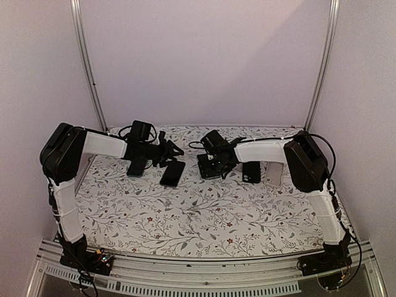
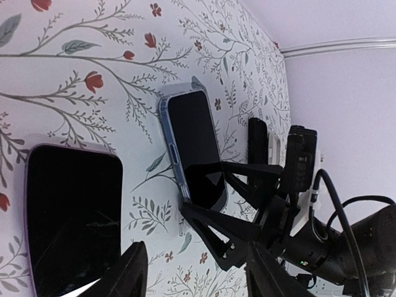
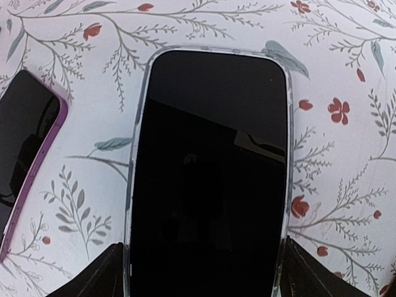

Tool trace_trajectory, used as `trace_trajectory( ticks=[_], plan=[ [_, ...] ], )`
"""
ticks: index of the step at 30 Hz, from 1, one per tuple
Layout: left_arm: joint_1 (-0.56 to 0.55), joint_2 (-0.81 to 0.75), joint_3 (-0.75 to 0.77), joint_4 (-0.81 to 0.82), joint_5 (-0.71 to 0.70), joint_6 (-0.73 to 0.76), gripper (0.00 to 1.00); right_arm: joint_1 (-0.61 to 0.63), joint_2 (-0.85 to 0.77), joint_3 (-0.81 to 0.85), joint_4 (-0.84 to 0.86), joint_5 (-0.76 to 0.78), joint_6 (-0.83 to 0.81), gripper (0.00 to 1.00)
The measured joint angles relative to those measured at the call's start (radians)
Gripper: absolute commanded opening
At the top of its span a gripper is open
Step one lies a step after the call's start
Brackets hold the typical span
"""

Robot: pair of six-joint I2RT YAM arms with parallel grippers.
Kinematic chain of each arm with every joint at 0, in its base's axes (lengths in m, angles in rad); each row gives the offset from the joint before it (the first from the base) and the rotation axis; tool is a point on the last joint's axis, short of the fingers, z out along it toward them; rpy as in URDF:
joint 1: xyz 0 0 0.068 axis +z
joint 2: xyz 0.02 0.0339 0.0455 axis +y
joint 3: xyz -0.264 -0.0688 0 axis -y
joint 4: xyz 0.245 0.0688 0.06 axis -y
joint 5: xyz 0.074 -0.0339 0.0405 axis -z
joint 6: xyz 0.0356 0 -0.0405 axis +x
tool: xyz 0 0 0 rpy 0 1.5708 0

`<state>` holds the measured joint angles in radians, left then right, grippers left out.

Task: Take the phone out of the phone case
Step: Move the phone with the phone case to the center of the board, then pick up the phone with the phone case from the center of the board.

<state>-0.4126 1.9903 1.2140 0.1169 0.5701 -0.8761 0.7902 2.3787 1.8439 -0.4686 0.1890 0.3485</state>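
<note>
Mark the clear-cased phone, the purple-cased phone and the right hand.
clear-cased phone (image 3: 210, 179), right wrist view, middle of its screen.
purple-cased phone (image 3: 25, 136), right wrist view, on its screen.
right hand (image 3: 203, 260), right wrist view, midway between its fingertips.

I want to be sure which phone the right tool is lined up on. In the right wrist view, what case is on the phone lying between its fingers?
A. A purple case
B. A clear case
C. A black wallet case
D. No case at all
B: the phone between the fingers of the right tool has a see-through rim around it, a clear case; the purple-cased phone lies off to the side.
</note>
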Motion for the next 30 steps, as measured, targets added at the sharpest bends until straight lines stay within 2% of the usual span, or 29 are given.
trace_trajectory(
  ticks=[8,17,26,30],
  plan=[
    [-0.051,0.08,0.043,0.028,0.0,-0.08,0.55,-0.021,-0.143,-0.229,0.112,-0.134,0.023,0.53],
    [-0.114,0.213,0.179,0.024,-0.003,-0.11,0.55,-0.031,-0.222,-0.381,0.254,-0.262,0.045,0.52],
    [-0.135,0.286,0.238,0.0,-0.02,-0.117,0.54,-0.032,-0.261,-0.456,0.319,-0.325,0.055,0.53],
    [-0.139,0.305,0.267,0.0,-0.018,-0.123,0.47,-0.032,-0.269,-0.478,0.349,-0.34,0.055,0.53]
  ],
)
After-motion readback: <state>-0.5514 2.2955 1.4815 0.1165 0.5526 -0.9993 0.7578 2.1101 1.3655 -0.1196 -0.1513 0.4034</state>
